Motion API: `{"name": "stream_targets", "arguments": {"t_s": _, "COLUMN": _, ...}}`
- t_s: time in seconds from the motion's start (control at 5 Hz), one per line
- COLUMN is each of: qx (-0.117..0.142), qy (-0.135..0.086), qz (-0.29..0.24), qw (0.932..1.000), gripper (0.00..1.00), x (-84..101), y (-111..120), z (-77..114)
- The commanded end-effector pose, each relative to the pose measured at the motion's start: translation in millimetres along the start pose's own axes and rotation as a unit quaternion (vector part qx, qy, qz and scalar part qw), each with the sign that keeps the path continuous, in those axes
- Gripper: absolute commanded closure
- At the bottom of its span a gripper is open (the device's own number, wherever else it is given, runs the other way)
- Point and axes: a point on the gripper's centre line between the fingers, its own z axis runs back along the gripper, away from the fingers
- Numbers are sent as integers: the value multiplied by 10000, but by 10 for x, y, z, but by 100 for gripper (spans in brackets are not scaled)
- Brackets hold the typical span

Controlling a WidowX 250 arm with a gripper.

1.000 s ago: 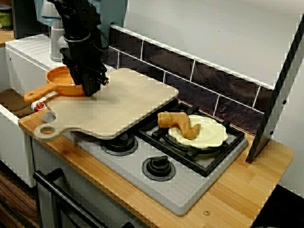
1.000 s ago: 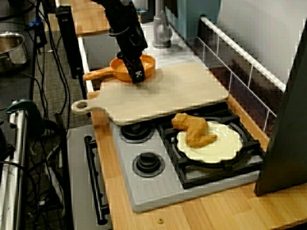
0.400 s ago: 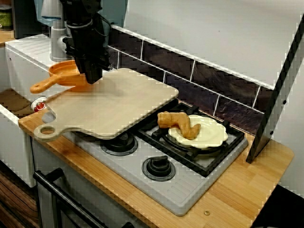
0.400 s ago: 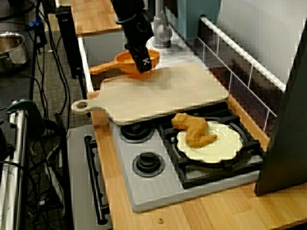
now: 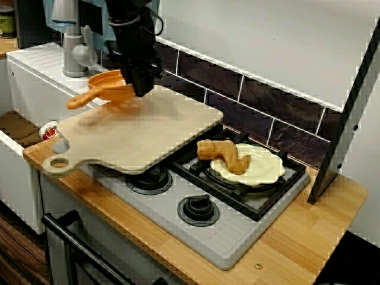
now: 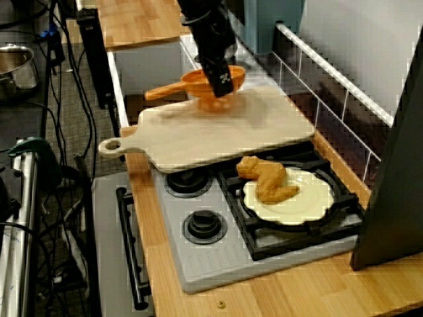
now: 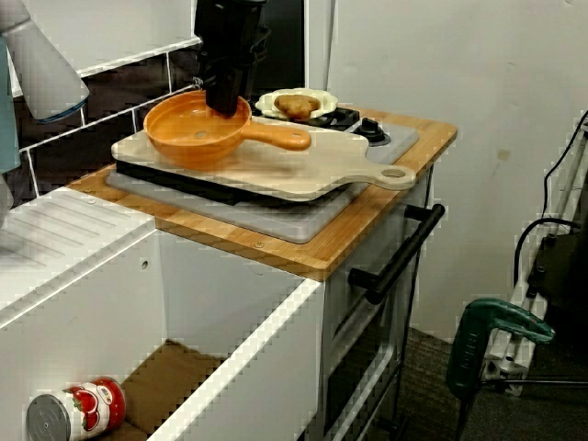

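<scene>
The jaws are closed on the rim of the orange pan (image 6: pixel 197 82), holding it lifted just above the back edge of the cutting board (image 5: pixel 148 130) on the hob (image 5: pixel 225 231), not yet set down.

Pan (image 5: pixel 114 90) blurred right beside the gripper (image 5: pixel 141 90) in the front view; fingertips buried at its rim, arm (image 5: pixel 127 24) cropped overhead.
</scene>
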Motion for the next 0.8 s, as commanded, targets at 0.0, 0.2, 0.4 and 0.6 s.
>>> {"name": "stream_targets", "arguments": {"t_s": 0.0, "qx": -157, "qy": -292, "qz": -281, "qw": 9991, "gripper": 100, "x": 162, "y": -201, "z": 180}}
{"name": "stream_targets", "arguments": {"t_s": 0.2, "qx": -312, "qy": -276, "qz": -309, "qw": 9987, "gripper": 100, "x": 195, "y": -308, "z": 141}}
{"name": "stream_targets", "arguments": {"t_s": 0.4, "qx": -441, "qy": -290, "qz": -400, "qw": 9978, "gripper": 100, "x": 214, "y": -465, "z": 64}}
{"name": "stream_targets", "arguments": {"t_s": 0.6, "qx": -477, "qy": -321, "qz": -493, "qw": 9971, "gripper": 100, "x": 205, "y": -526, "z": 32}}
